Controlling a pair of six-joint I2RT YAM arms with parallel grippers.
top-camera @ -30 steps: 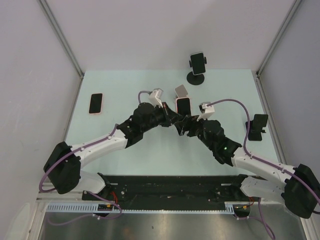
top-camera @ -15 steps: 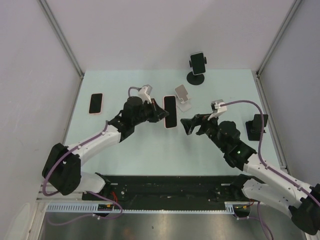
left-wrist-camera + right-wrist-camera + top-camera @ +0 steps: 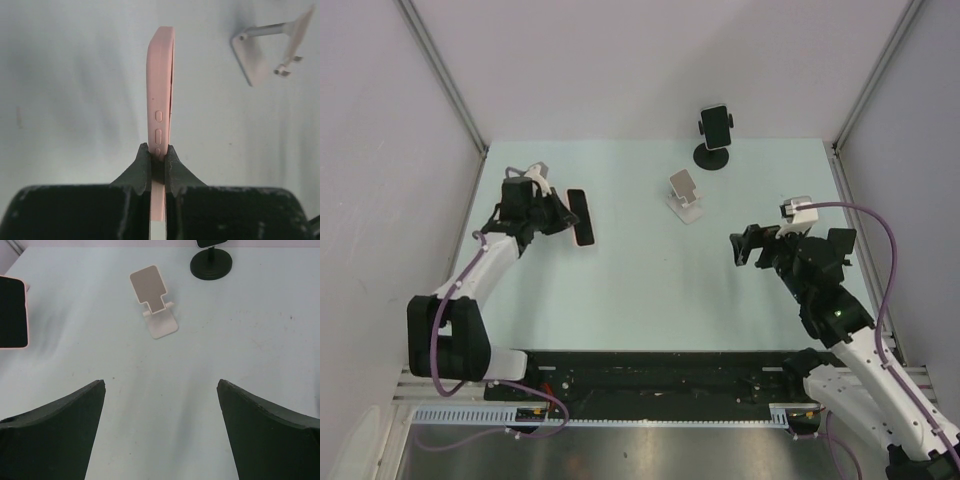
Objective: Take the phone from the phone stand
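Left gripper [image 3: 157, 155] is clamped tight on one end of a pink-cased phone [image 3: 161, 90], which juts straight out ahead of its fingertips, seen edge-on with the side buttons showing just past the jaws. The phone is off the white folding phone stand [image 3: 685, 192], which stands empty on the pale green table [image 3: 620, 290], well apart from the left gripper and ahead to its right in the wrist view. Right gripper [image 3: 161, 385] hangs above the table with jaws spread wide, holding and touching nothing; the white stand lies ahead of it, slightly left, and a round-based black stand [image 3: 211, 260] sits farther ahead to the right.
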